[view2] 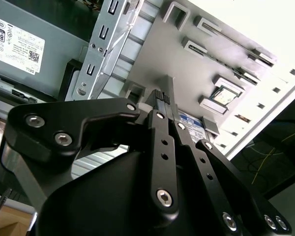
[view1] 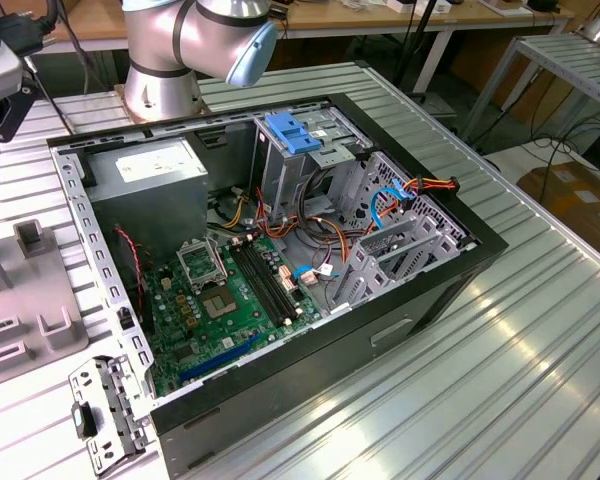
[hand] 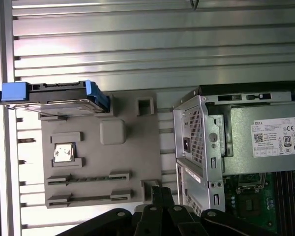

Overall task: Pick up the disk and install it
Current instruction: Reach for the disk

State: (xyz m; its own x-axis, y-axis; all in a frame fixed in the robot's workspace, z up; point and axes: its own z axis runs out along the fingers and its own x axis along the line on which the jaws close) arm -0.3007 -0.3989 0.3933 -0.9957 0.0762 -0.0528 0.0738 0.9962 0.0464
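The gripper (view2: 162,94) hangs over the grey fixture plate (hand: 132,147), its two black fingers pressed together with nothing between them. The disk (hand: 54,98) stands on its short end along one edge of that plate, overhanging the corner farthest from the open computer case (view1: 420,300), well apart from the fingertips. The plate lies on the ribbed aluminium bench (hand: 137,44), just beside the case's power supply (hand: 238,142).

The flat silver-metal hard drive with blue plastic side rails (hand: 54,98) is sitting at one end of a grey moulded holder plate (hand: 132,147) on the ribbed desk (hand: 137,44), apparently standing on its short end.
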